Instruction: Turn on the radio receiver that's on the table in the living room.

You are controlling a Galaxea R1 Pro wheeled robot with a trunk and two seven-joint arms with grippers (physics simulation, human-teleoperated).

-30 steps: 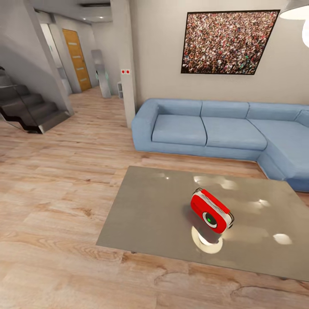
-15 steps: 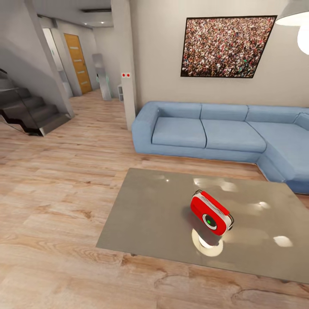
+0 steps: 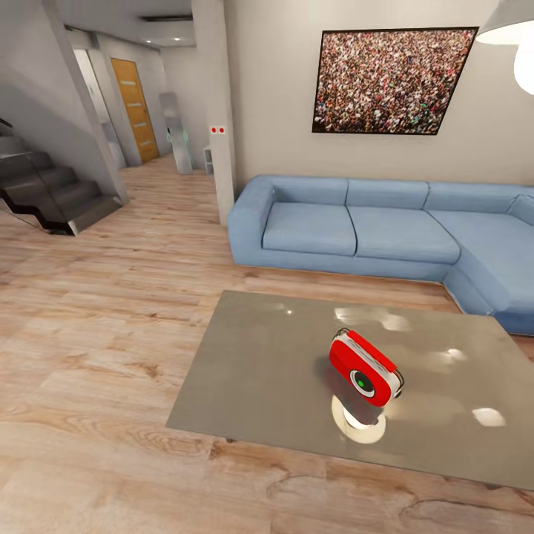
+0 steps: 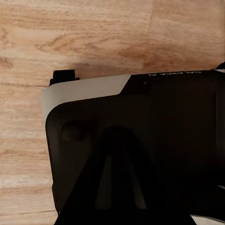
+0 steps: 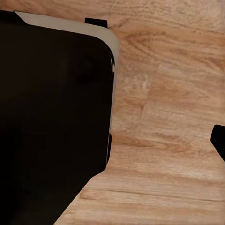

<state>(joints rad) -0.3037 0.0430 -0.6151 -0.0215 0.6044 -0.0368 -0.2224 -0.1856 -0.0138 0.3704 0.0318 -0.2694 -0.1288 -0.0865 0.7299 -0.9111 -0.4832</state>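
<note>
Facing the coffee table (image 3: 259, 371), I see the red radio receiver (image 3: 365, 368) near its front edge, right of centre. Whether my fingers are spread, I cannot tell. A clumsy reach could topple it.

Low coffee table (image 3: 259, 371) with a glossy grey-brown top, sitting on the light wood floor (image 3: 96, 356). On it there's just a small red radio (image 3: 365, 367), standing right of the middle and toward the near edge, reflected in the shine.
</note>
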